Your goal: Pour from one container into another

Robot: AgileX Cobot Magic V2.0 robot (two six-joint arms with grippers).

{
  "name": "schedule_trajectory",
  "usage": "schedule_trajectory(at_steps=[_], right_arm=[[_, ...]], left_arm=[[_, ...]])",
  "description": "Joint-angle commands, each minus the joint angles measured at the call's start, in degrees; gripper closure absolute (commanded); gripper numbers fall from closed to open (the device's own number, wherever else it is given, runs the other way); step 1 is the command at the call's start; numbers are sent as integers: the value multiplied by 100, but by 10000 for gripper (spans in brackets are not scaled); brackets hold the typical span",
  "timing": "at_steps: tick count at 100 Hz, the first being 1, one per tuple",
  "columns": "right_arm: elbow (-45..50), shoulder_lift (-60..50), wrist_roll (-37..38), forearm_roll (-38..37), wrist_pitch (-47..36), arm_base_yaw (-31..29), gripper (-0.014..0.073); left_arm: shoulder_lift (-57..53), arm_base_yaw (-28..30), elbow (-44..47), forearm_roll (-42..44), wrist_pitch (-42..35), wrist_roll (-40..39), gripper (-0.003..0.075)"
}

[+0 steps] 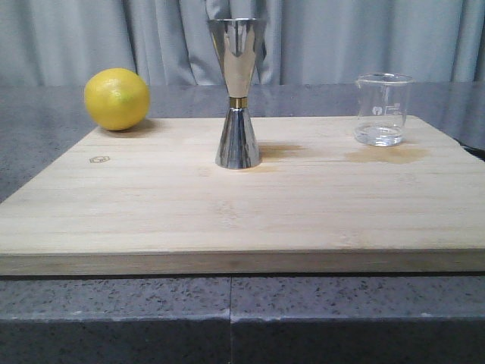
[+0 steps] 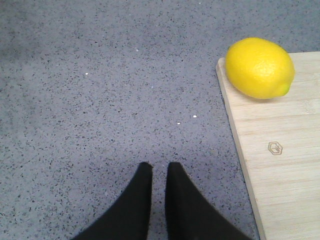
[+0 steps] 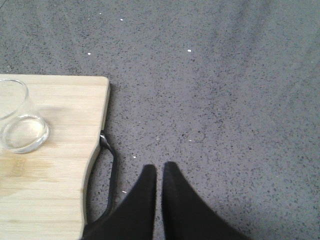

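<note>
Speckled grey counter [image 1: 114,303], bamboo board [image 1: 227,212], grey curtain [image 1: 76,38], both grippers pressed together

Jigger [image 1: 238,95] mid-board [image 1: 151,220], beaker [image 1: 383,110] at right rear, lemon [image 1: 117,98] at left rear corner.

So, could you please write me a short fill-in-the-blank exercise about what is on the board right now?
1. The steel jigger stands upright on the wooden ____.
2. The yellow ____ sits at the cutting board's far left corner.
3. The glass beaker stands to the ____ of the jigger in the front view.

Missing words: cutting board; lemon; right
</note>
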Motion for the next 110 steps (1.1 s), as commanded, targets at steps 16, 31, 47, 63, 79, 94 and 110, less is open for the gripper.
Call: schedule_trajectory(at_steps=[16, 31, 47, 63, 79, 94, 110], right_arm=[[-209, -43, -66, -142, -403, -33, 665], [-209, -31, -66, -142, -403, -33, 666], [-209, -31, -66, -142, -403, -33, 666], [-209, -31, -66, -142, -403, -33, 666], [-209, -31, -66, -142, -403, -33, 665], [-209, -31, -66, -142, -403, -33, 666], [-209, -31, -66, -142, -403, -33, 666]], left_arm=[[-64, 15, -140, -123, -394, -48, 739], [-64, 15, -140, -123, -394, -48, 739], [-64, 15, -140, -123, -394, -48, 739], [-86, 5, -96, -126, -445, -48, 739], [-770, 17, 449, 86, -935, -5, 739], [-1977, 17, 1603, 472, -1841, -5, 739], [-3238, 84, 2816, 496, -2850, -5, 739]])
